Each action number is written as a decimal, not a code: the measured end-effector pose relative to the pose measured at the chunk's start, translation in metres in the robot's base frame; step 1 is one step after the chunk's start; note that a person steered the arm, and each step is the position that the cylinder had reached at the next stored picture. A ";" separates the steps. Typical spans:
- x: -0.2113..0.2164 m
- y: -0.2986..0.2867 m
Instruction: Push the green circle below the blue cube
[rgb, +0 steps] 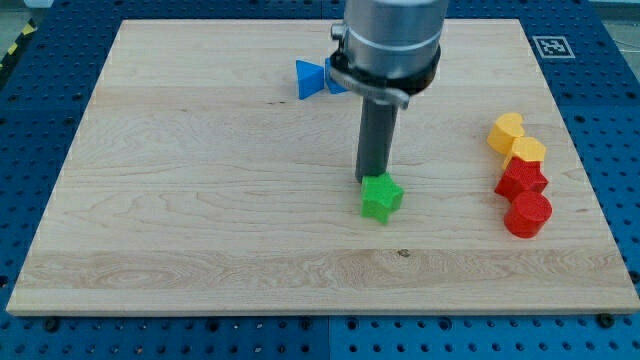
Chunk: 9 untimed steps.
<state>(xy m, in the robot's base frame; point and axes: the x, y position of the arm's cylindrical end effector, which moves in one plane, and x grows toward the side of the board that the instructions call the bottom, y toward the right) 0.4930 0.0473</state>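
A green star-shaped block (381, 198) lies near the middle of the wooden board (200, 200), a little toward the view's right. My tip (372, 180) stands right at its upper edge, touching or nearly touching it. Two blue blocks lie near the view's top; the left one looks like a triangle, and the right one is partly hidden behind the arm's grey housing (388, 45), so its full shape is unclear. No green circle or blue cube is plainly visible.
At the view's right edge of the board stand a yellow heart-like block (505, 131), a yellow hexagon-like block (527, 152), a red star-like block (521, 180) and a red round block (528, 214), close together.
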 end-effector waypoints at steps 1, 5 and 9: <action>-0.021 0.001; -0.238 0.084; -0.131 0.031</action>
<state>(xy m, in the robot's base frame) 0.3620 0.0788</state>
